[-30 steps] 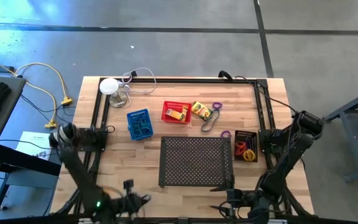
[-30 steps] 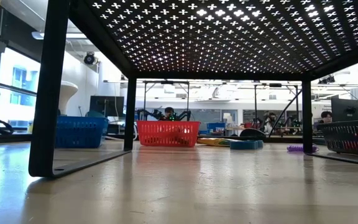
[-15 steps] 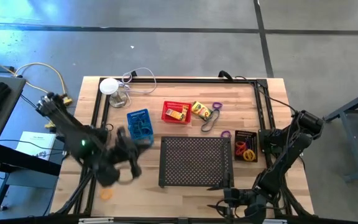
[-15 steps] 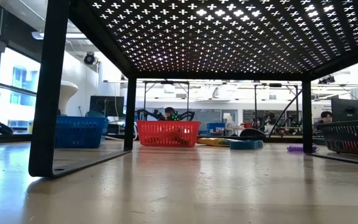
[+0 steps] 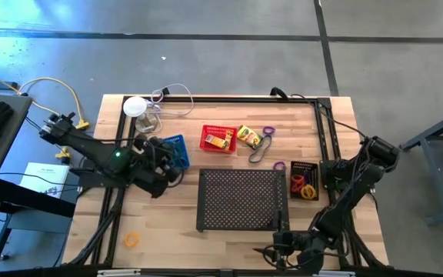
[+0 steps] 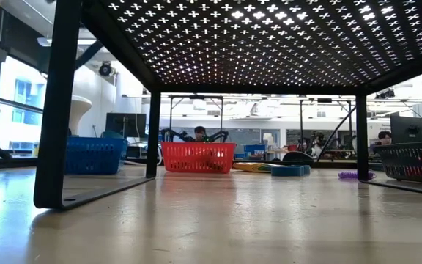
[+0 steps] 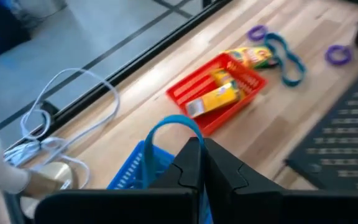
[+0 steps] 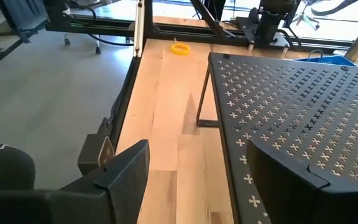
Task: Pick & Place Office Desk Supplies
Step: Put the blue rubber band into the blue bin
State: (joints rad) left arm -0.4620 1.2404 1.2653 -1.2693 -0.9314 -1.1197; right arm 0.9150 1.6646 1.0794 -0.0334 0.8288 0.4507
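Note:
My left gripper (image 5: 169, 159) hovers over the blue mesh basket (image 5: 172, 151), shut on a blue rubber-band loop (image 7: 173, 126). The red basket (image 5: 218, 139) beside it holds a yellow crayon box (image 7: 213, 100). A second crayon box (image 5: 248, 136) lies on the table right of the red basket, with a dark band (image 5: 258, 150) and purple bands (image 5: 268, 131) around it. At the right, the black basket (image 5: 304, 181) holds red and yellow bands. A yellow band (image 5: 132, 239) lies near the front left. My right gripper (image 5: 272, 254) waits open at the table's near edge. My left gripper pinches the blue band between its shut fingertips (image 7: 191, 155). The loop (image 7: 166, 123) arches out past the fingertips, lifted clear above the blue basket (image 7: 132, 171). How much of the band lies between the fingers is hidden by the fingers themselves.
A large black perforated tray (image 5: 241, 198) stands on legs in the middle front. A white disc (image 5: 134, 105) with a clear cable sits at the far left corner. Black frame rails (image 5: 120, 146) run along the table's left, far and right sides.
My left gripper has swung from the table's near edge toward the far side and risen, now over the blue basket, fingers shut throughout. The yellow band lies where the gripper was.

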